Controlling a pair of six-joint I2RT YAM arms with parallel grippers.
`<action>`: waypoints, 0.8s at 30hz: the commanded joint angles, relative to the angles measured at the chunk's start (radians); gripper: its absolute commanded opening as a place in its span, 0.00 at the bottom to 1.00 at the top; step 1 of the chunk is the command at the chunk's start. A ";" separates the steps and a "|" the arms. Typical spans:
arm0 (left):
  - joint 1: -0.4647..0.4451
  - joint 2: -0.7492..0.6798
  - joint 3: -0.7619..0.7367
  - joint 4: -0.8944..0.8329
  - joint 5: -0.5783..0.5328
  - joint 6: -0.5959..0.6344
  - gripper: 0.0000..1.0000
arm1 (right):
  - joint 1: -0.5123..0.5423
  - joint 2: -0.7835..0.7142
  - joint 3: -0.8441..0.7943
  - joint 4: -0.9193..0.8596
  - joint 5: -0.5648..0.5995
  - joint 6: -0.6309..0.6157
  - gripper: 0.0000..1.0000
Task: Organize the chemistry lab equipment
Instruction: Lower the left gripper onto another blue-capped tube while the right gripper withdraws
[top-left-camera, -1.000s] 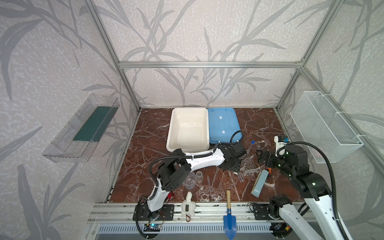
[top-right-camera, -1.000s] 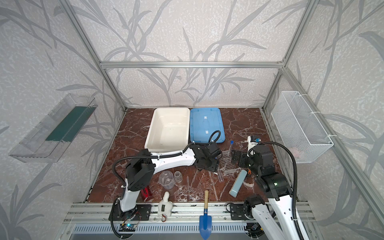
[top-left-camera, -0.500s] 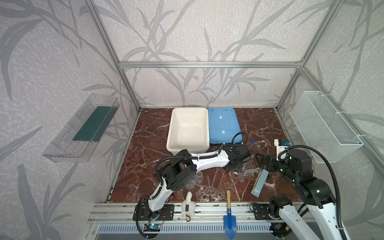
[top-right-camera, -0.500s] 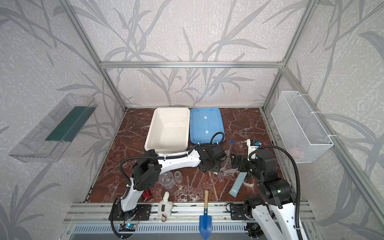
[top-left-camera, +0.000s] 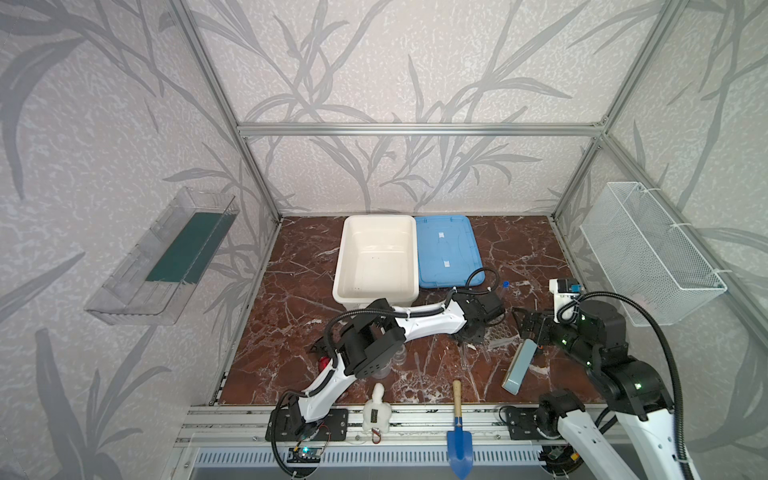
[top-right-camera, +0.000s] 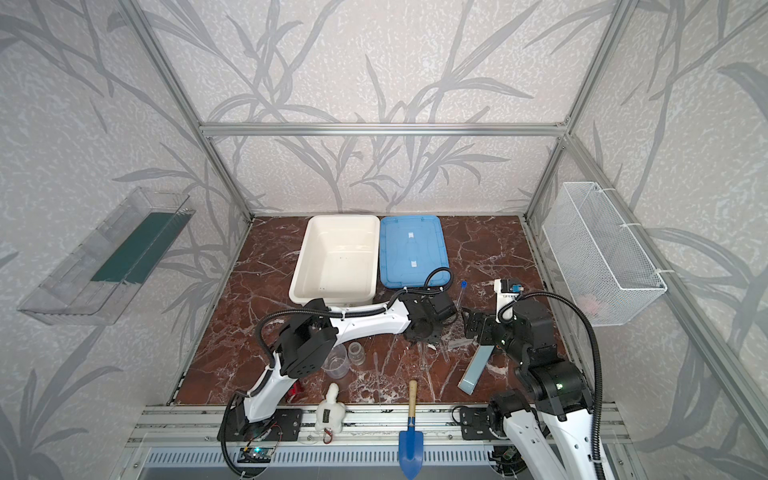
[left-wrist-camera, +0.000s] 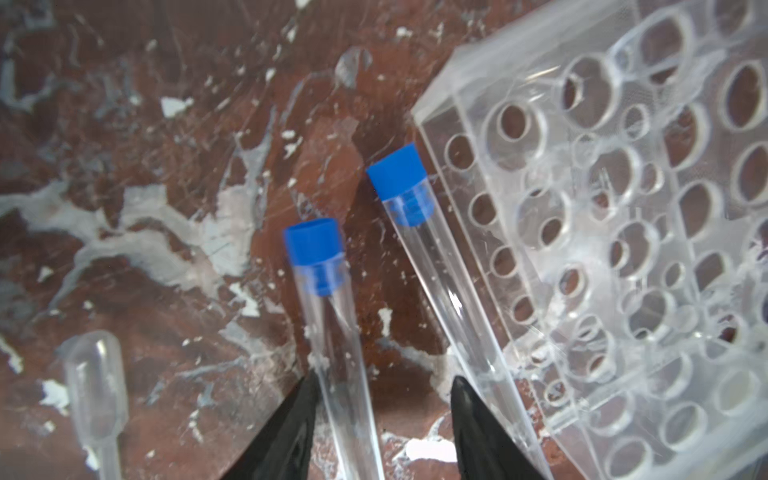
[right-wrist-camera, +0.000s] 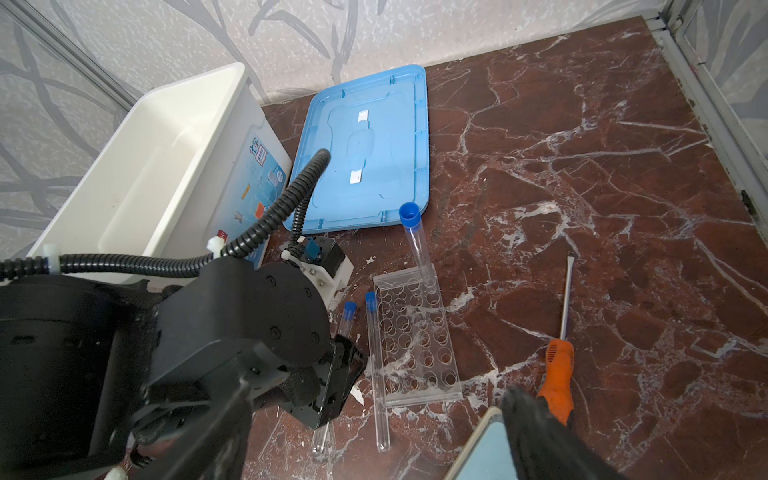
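Note:
Two long clear tubes with blue caps (left-wrist-camera: 332, 332) (left-wrist-camera: 436, 270) lie side by side on the marble beside the clear perforated rack (left-wrist-camera: 623, 249) (right-wrist-camera: 415, 336). My left gripper (left-wrist-camera: 384, 415) (top-left-camera: 471, 338) is low over them, open, with one tube between its fingers and touching one finger. The other tube runs along the outside of the second finger. A third capped tube (right-wrist-camera: 417, 245) ends at the rack's far edge. My right gripper (right-wrist-camera: 374, 449) (top-left-camera: 525, 328) hangs wide open and empty near the rack. The clear beaker (top-right-camera: 336, 362) and small glass bottle (top-right-camera: 356, 353) stand by the left arm's elbow.
A white bin (top-left-camera: 376, 257) and blue lid (top-left-camera: 446, 249) sit at the back. A light-blue flat box (top-left-camera: 517, 365) and an orange screwdriver (right-wrist-camera: 557, 374) lie under my right gripper. A plastic pipette (left-wrist-camera: 95, 374), blue trowel (top-left-camera: 459, 432), white figure (top-left-camera: 376, 411) and red canister (top-left-camera: 323, 365) are nearby.
My left gripper has moved right toward the rack and its jaws have narrowed around one tube. My right gripper has stayed at about the same height and narrowed slightly.

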 joint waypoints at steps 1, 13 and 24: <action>-0.004 0.009 0.031 -0.091 -0.051 -0.002 0.43 | -0.002 -0.006 -0.009 -0.003 0.004 -0.011 0.92; 0.009 -0.030 -0.013 -0.195 -0.067 0.091 0.31 | -0.002 -0.003 -0.009 0.002 0.019 -0.020 0.92; 0.070 0.027 0.008 -0.121 -0.079 0.150 0.21 | -0.002 0.017 -0.010 -0.002 0.035 -0.021 0.92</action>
